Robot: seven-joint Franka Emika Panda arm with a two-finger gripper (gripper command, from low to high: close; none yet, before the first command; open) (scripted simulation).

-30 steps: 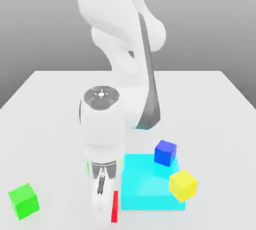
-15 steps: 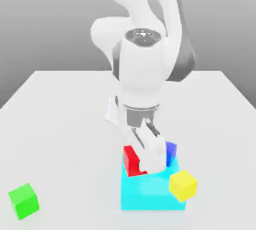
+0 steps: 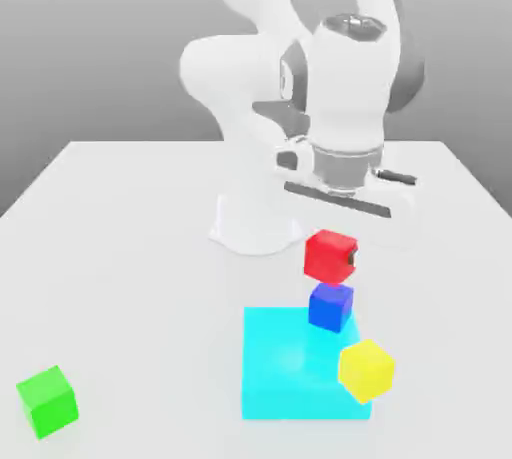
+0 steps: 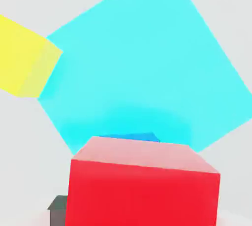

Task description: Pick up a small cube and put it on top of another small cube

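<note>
"Cube at the exterior view's left, what sort?"

"A small, plain, bright green cube (image 3: 48, 403) with smooth faces, sitting turned on the pale, smooth tabletop (image 3: 130, 277), well apart from the rest. I can't tell its material."

"And further right?"

"The white, smooth-shelled robot arm (image 3: 252, 177) with dark trim stands at the back. Nearer us lies a large, flat, plain cyan block (image 3: 290, 372)."

"Where's the red one?"

"The small, plain, bright red cube (image 3: 326, 255) is up at the block's right-hand side, slightly tilted. The white gripper (image 3: 332, 258) is closed on it, with a dark fingertip (image 3: 351, 257) at its side."

"Is it over the blue?"

"It shows directly above the small, plain, deep blue cube (image 3: 330, 307). Their edges meet in the exterior view, but I can't tell whether they touch. In the hand view a sliver of blue peeks past the red, against the cyan."

"Last one?"

"A small, plain yellow cube (image 3: 367, 371), turned and tilted, by the block's near right corner. Whether it touches the block, I can't tell."
</note>
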